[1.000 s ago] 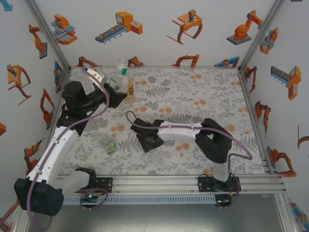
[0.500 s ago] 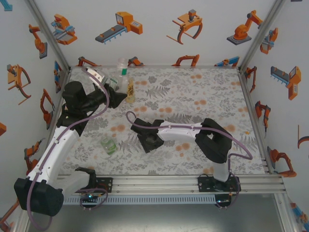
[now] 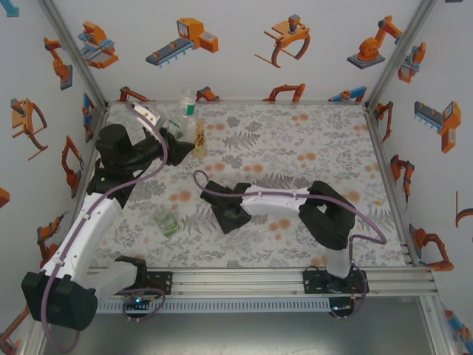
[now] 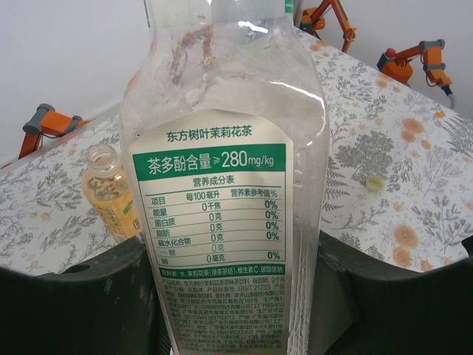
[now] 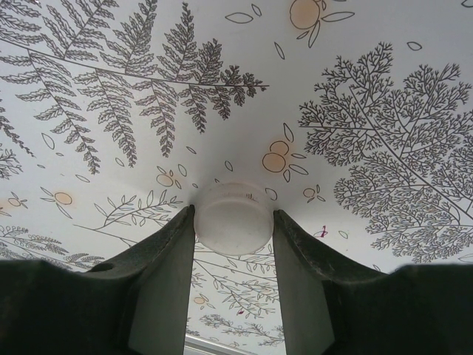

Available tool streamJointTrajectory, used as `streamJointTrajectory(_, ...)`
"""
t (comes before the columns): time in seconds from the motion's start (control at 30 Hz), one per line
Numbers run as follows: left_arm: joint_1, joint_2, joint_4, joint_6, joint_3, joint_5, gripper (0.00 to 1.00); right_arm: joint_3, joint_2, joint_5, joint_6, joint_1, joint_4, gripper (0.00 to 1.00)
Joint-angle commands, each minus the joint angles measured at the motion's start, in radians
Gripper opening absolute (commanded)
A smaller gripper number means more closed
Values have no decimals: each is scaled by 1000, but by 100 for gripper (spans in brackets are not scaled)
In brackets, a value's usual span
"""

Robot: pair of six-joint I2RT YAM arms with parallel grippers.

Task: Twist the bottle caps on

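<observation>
My left gripper [image 4: 235,299] is shut on the tall clear bottle [image 4: 222,148] with a green-banded label, holding it upright at the back left [image 3: 188,107]. The amber-yellow bottle [image 4: 107,188] stands open-necked just beside it [image 3: 199,139]. Near the middle of the cloth my right gripper [image 3: 226,217] points down. Its fingers [image 5: 166,255] press both sides of a whitish bottle cap [image 5: 233,222] that rests on the puckered cloth. Another pale cap [image 4: 375,181] lies loose on the cloth. The squat green-tinted bottle [image 3: 166,222] sits at the front left.
The floral cloth [image 3: 310,148] covers the table inside white walls with orange robot pictures. An aluminium rail [image 3: 259,279] runs along the near edge by both arm bases. The right half of the cloth holds printed orange blots and the loose pale cap.
</observation>
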Motion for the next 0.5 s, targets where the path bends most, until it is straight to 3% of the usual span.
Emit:
streamJointTrajectory(0.0,-19,10,-23,11,28,8,0,9,-49,-18,-1,-16,-19,26)
streamJointTrajectory(0.47,-155,86,-117,121,55,34,0,-105,-325,-63,-13,-147,3,25)
